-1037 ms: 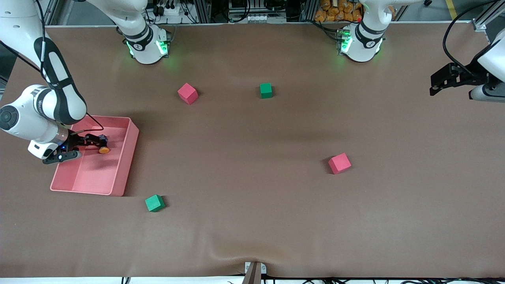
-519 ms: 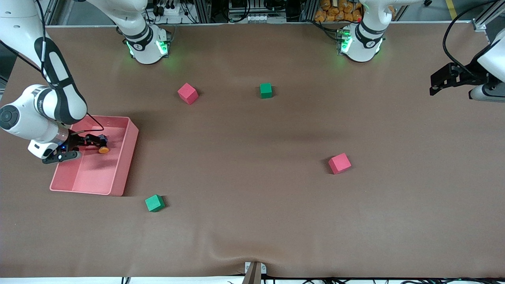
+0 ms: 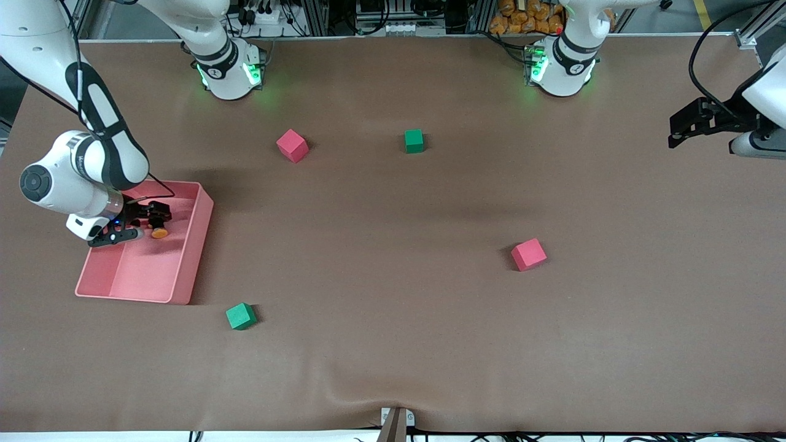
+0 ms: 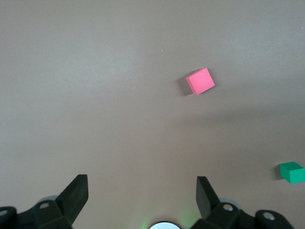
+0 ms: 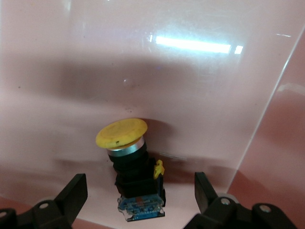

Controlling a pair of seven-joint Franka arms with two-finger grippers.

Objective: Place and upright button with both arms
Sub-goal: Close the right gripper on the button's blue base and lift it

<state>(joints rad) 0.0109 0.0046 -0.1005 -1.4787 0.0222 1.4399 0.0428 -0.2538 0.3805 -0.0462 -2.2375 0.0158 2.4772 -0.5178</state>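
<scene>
Pink plastic forms the shallow tray (image 3: 198,248) at the right arm's end of the table, in which the button (image 3: 159,224) is found, in the half of the tray farther from the front camera. The right gripper (image 3: 149,222) is placed low inside the tray with its fingers spread wide. The button sits in the gap between them, and neither finger is seen to touch it, so nothing is gripped.

In the right wrist view the button (image 5: 131,167) is shown with its orange cap pointing away from the gripper and its black body and blue-and-clear base toward it. In the front view the long axis is seen to run from far to near, with the cap toward that camera. The button is therefore judged to be lying on its side on the tray floor, not upright.

The step in hand is judged to be the pickup. It is best done by closing squarely on the black body below the cap, with the body centred between the fingers, so that the round cap is not pinched and the part is not twisted.

The left gripper (image 3: 675,132) is held waiting in the air over the left arm's end of the table, its fingers wide apart and empty.
</scene>
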